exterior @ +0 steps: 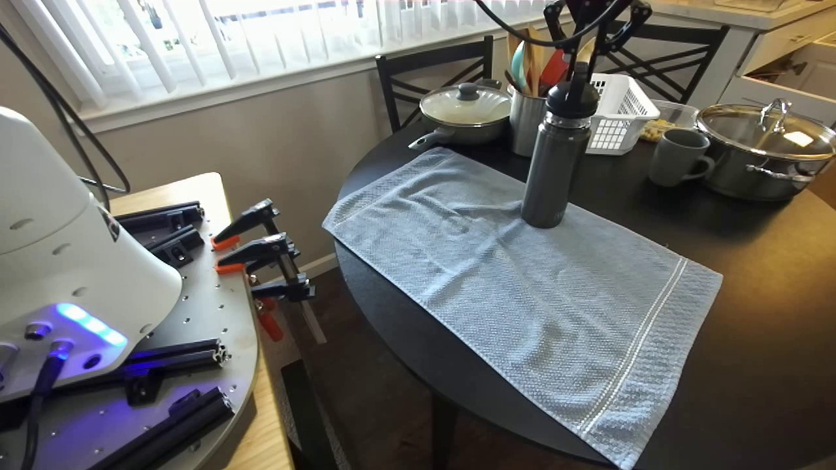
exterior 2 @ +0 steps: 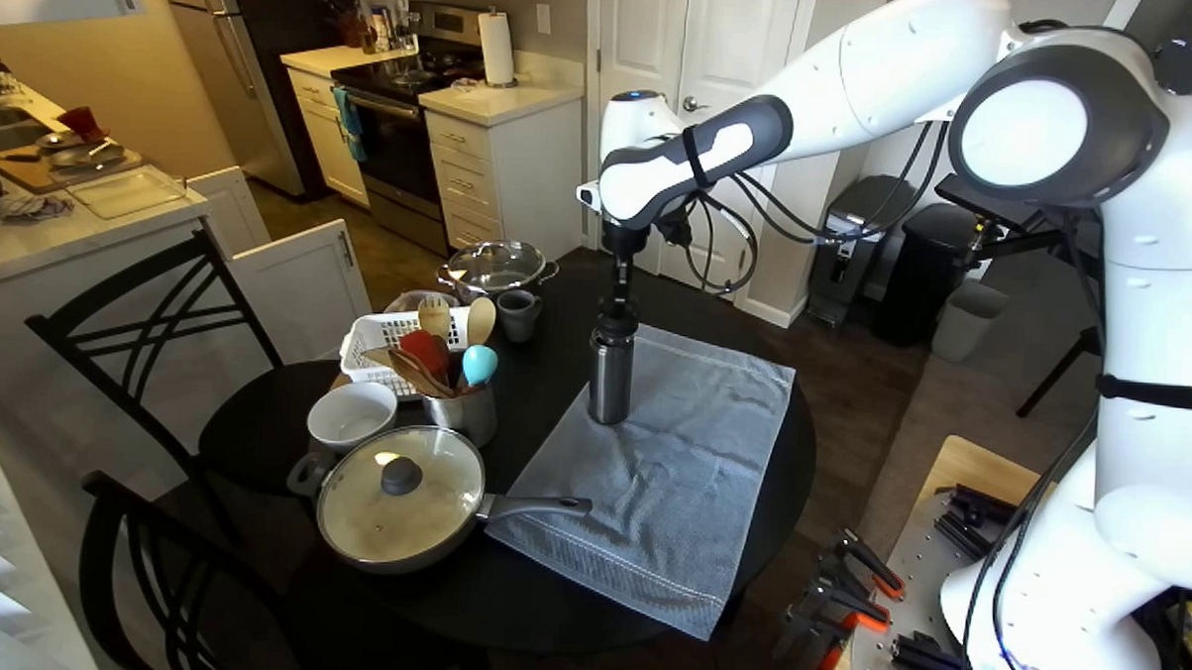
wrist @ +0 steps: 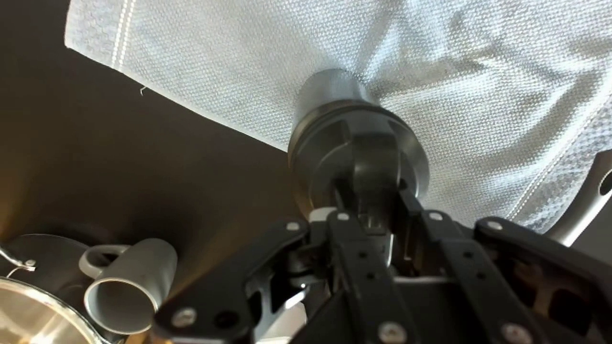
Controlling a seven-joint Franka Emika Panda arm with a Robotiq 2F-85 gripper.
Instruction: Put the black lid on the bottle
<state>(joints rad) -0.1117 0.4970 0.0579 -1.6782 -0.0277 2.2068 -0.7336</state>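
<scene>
The bottle (exterior: 555, 173), a tall dark grey cylinder, stands upright on a blue-grey towel in both exterior views (exterior 2: 610, 380). Its body also shows below the lid in the wrist view (wrist: 330, 87). The black lid (exterior: 573, 100) is at the bottle's mouth, with a shiny neck band visible under it; it also shows in an exterior view (exterior 2: 616, 322) and the wrist view (wrist: 373, 150). I cannot tell whether it is fully seated. My gripper (wrist: 373, 198) points down from above, its fingers shut on both sides of the lid's raised top; it also shows in an exterior view (exterior: 580, 73).
The towel (exterior: 457, 261) lies wrinkled on the round black table (exterior: 751, 326). Behind the bottle stand a utensil holder (exterior: 528, 124), a white basket (exterior: 617, 124), a grey mug (exterior: 679, 156), a lidded pot (exterior: 757, 170), a lidded pan (exterior 2: 402, 507) and a white bowl (exterior 2: 352, 416).
</scene>
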